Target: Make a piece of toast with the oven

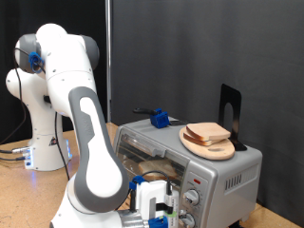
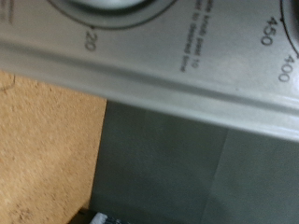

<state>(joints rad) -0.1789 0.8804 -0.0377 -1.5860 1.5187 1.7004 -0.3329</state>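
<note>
The silver-grey oven (image 1: 228,176) stands at the exterior view's lower right with its glass door (image 1: 152,157) shut. Pale bread slices (image 1: 209,132) with brown crust lie on a round wooden board (image 1: 214,147) on top of the oven. A slice shows inside the oven. My gripper (image 1: 157,204) is low in front of the oven, close to its two round knobs (image 1: 193,198). The upper part of the wrist view is filled by the oven's control panel (image 2: 187,84), very near, with dial marks 20, 450 and 400. My fingers do not show there.
A blue-and-black tool (image 1: 158,119) and a black stand (image 1: 230,106) also sit on the oven's top. The oven stands on a wooden table (image 1: 24,190). A black curtain hangs behind. My own arm crowds the space at the oven's front.
</note>
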